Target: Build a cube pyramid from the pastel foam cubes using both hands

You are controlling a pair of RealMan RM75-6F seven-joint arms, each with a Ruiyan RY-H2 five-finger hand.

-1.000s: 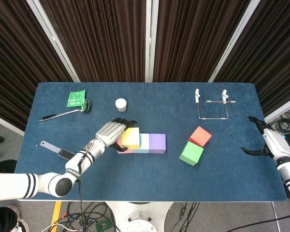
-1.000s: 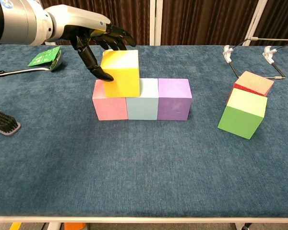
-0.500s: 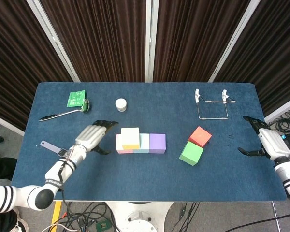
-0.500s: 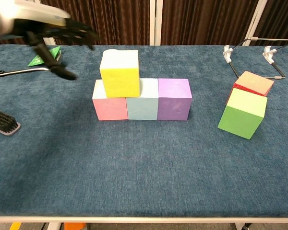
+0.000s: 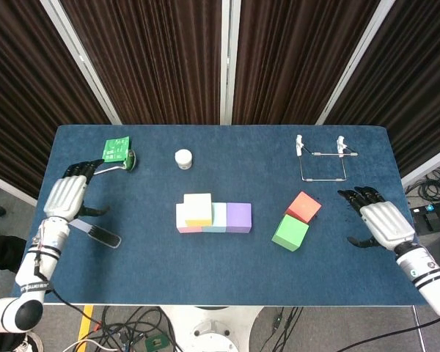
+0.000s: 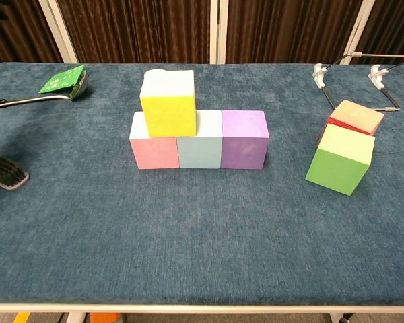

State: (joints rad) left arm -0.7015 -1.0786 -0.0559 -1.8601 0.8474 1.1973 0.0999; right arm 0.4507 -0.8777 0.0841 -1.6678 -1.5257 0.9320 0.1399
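On the blue bench [image 5: 227, 260] the pyramid is half up: a pink cube [image 6: 153, 149], a pale blue cube [image 6: 200, 147] and a purple cube [image 6: 244, 139] sit touching in a row near the middle, with a yellow cube [image 6: 168, 103] on top, straddling the pink and pale blue ones. The green cube [image 5: 290, 232] and the red cube [image 5: 303, 207] lie touching each other, tilted, toward the right end.

The left hand [image 5: 64, 198] hangs near the left edge with fingers apart, holding nothing. The right hand [image 5: 378, 222] is by the right edge, close to the two loose cubes, also spread and empty.

I'd judge the next job falls to the right hand: take one of those loose cubes, probably the green since it lies nearer the front edge. It should be gripped squarely on opposite faces, as foam gives under a pinch. Set it beside the yellow one, over the seam between pale blue and purple, lowering it flat so the row isn't nudged.

As for writing, the green packet [image 5: 116, 150] near the back left corner has pale markings, too small to read. Nothing else carries a label that I can see.
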